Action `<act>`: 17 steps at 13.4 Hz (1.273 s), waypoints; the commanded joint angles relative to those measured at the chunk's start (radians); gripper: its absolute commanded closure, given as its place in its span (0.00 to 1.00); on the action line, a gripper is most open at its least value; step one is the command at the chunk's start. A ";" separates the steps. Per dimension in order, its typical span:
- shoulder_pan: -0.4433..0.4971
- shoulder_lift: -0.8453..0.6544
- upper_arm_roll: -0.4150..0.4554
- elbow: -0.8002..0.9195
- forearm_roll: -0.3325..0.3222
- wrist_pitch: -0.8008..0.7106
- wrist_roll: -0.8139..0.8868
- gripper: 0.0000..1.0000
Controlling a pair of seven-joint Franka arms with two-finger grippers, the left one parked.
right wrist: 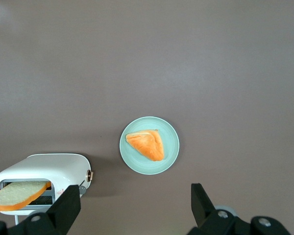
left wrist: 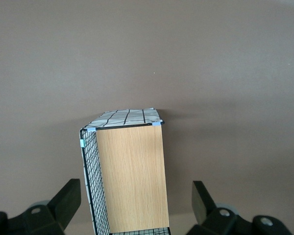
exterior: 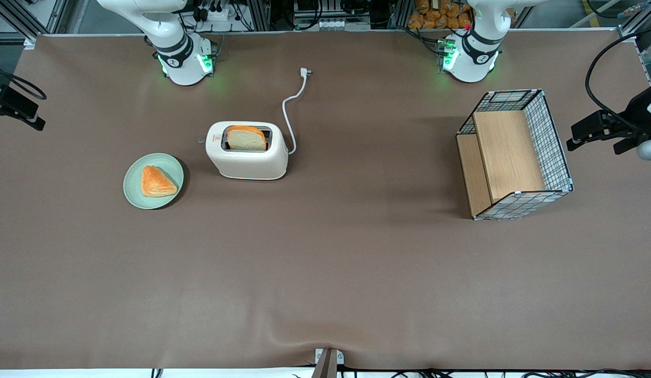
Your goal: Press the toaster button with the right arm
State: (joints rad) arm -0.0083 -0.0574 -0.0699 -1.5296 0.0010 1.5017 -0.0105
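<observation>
High above the table (exterior: 325, 273), the gripper (right wrist: 135, 205) hangs with fingers spread wide, holding nothing. Toaster (exterior: 247, 151) sits mid-table with a bread slice (exterior: 246, 138) in its slot, beside a green plate (exterior: 136, 184) carrying a pastry (exterior: 156, 181). Toaster button (right wrist: 89, 175) untouched.

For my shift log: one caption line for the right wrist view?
Open gripper high above the table, over the toaster holding bread and a green plate with pastry.
</observation>
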 commanded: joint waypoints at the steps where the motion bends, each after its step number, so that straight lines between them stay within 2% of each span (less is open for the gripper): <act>1: 0.007 0.010 -0.005 0.022 -0.015 -0.014 -0.003 0.00; 14: 0.005 0.024 -0.007 0.002 -0.016 -0.087 -0.008 0.00; 17: -0.005 0.024 -0.007 -0.035 0.000 -0.095 -0.008 0.00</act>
State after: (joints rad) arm -0.0087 -0.0356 -0.0748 -1.5424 0.0006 1.4126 -0.0108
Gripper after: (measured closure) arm 0.000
